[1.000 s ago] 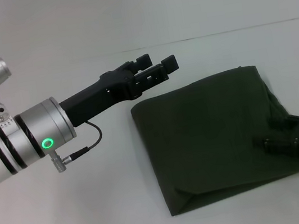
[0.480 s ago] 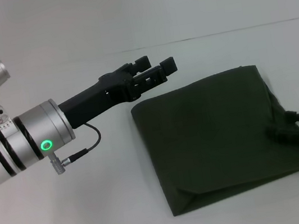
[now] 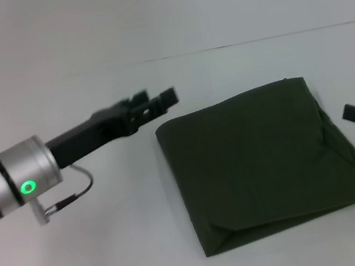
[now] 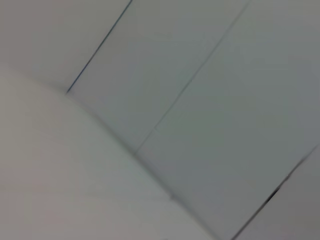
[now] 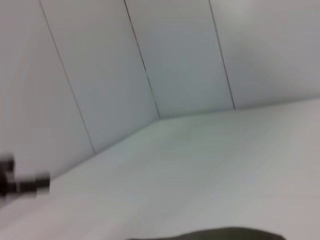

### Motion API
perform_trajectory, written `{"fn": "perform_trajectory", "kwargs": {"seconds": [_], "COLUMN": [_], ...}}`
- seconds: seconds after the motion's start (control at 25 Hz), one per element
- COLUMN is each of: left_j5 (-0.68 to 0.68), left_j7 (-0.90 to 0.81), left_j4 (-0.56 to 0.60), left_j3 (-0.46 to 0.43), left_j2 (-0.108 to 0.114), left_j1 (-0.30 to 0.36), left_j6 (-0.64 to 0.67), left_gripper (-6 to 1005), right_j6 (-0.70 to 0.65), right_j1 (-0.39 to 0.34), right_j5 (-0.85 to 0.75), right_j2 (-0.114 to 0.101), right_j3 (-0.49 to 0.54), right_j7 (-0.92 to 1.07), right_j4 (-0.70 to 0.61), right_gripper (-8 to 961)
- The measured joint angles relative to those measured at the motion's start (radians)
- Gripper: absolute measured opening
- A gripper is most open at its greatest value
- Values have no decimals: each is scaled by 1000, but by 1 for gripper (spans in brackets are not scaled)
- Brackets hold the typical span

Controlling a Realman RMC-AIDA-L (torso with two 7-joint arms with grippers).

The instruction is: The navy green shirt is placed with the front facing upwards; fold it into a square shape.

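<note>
No readable text anywhere in these shots, honestly. The navy green shirt [image 3: 263, 163] lies folded with only plain dark fabric showing, no lettering or label visible on it. The left arm's metal housing has a small lit green ring [image 3: 28, 187], but that's just a light, not a sign or number. The black left tool [image 3: 157, 100] carries no marking I can make out. Both wrist views show bare wall panels and tabletop [image 3: 115, 251] with nothing printed on them.
</note>
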Motion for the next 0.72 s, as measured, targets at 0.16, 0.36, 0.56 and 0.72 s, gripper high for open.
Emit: {"fn": "perform_trajectory", "kwargs": {"seconds": [0.16, 0.36, 0.56, 0.72], "left_j5": [222, 464, 540, 544], "left_j7": [-246, -588, -725, -747], "left_j4": [41, 114, 93, 46], "left_j3": [-61, -69, -67, -64], "left_j2": [15, 34, 51, 48], "left_j1": [-3, -51, -112, -137], "left_j6": [14, 75, 91, 33], "left_gripper": [922, 922, 922, 922], "right_j6": [-22, -28, -29, -29], "right_j1": [-6, -1, 8, 11], "right_j5": [9, 9, 10, 10], "right_j2": [-9, -3, 4, 8], "right_j3": [7, 8, 8, 8], "right_j7": [-3, -24, -46, -56], "right_j4": [-3, -3, -3, -3], "right_gripper": [861, 862, 862, 861]}}
